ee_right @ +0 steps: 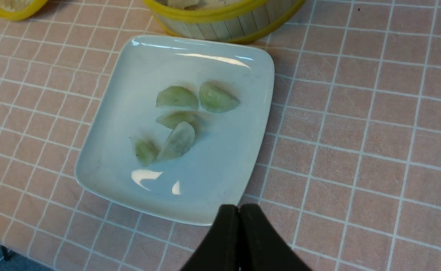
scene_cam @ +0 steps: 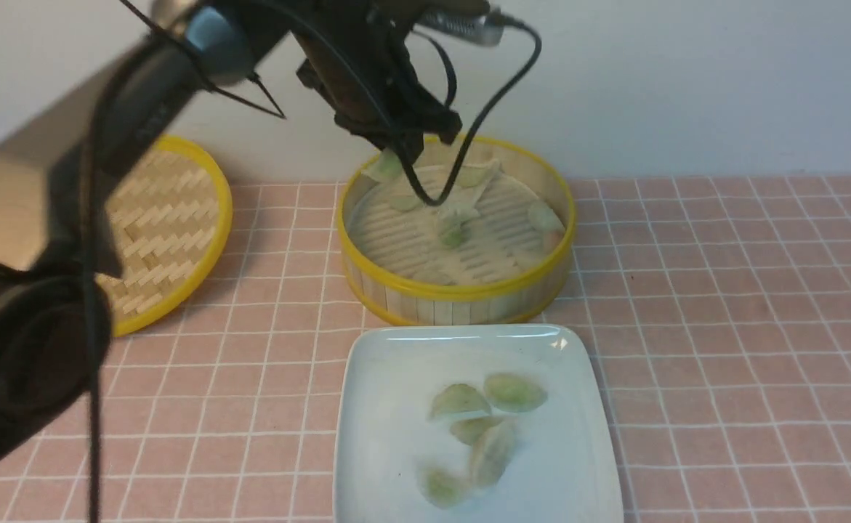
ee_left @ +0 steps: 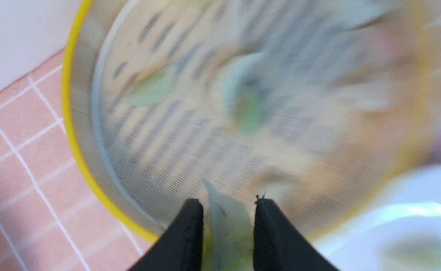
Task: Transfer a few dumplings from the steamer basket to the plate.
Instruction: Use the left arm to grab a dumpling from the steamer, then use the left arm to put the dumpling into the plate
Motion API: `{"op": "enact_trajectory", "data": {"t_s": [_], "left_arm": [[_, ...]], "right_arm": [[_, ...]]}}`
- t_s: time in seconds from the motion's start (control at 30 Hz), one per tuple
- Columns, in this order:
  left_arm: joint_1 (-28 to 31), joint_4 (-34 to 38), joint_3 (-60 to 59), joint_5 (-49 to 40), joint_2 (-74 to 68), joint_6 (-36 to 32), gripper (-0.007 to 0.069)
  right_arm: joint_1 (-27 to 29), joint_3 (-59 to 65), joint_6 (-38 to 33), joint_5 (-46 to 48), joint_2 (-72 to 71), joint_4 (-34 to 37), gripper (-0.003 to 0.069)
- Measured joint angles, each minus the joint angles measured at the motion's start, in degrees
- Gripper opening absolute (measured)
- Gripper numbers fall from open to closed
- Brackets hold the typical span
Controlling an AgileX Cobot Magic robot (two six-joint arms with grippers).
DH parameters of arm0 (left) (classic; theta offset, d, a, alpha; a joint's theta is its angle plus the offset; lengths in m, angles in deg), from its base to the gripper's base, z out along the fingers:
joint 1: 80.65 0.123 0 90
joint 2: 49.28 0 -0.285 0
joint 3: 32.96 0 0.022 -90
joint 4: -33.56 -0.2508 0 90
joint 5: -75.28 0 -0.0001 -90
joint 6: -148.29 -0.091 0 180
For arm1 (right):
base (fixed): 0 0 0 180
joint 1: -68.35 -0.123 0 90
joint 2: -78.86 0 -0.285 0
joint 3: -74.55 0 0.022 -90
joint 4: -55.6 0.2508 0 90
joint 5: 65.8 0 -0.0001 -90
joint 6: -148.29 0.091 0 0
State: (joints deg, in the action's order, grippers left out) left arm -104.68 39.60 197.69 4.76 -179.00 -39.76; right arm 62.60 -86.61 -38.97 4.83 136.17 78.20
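Note:
The steamer basket (scene_cam: 461, 296) stands behind the plate (scene_cam: 389, 370) with several dumplings (scene_cam: 453, 231) on its slatted floor. My left gripper (scene_cam: 398, 156) hangs above the basket's back left rim, shut on a pale dumpling (scene_cam: 384, 168). The blurred left wrist view shows that dumpling (ee_left: 225, 226) pinched between the black fingers of the gripper (ee_left: 228, 203), high over the basket (ee_left: 73, 124). Several dumplings (ee_right: 177, 98) lie on the plate (ee_right: 220, 180). My right gripper (ee_right: 239, 207) is shut and empty, held high, well to the right of the plate.
A shallow woven lid (scene_cam: 171, 218) with a yellow rim lies left of the basket. A pink checked cloth (scene_cam: 723, 290) covers the table. The left arm and its cable (scene_cam: 498, 94) cross above the basket. A white wall stands behind.

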Motion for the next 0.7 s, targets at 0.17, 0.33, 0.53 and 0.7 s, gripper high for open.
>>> {"op": "enact_trajectory", "data": {"t_s": [0.17,0.33,0.53,0.7], "left_arm": [[-0.3,5.0,-23.0,0.0,12.8,0.6,0.0145],[-3.4,7.9,-43.7,2.2,16.0,0.7,0.0145],[-7.1,9.4,-49.6,12.7,12.6,0.7,0.0145],[-7.0,9.4,-49.6,14.5,11.7,0.7,0.0225]], "right_arm": [[0.0,0.0,-1.0,0.0,0.0,0.0,-0.0015],[0.0,0.0,-1.6,-0.1,0.0,0.0,-0.0015],[0.0,0.0,-2.6,-1.9,0.0,0.0,-0.0015],[0.0,-0.6,-2.6,-2.3,2.0,0.0,-0.0015]]}}
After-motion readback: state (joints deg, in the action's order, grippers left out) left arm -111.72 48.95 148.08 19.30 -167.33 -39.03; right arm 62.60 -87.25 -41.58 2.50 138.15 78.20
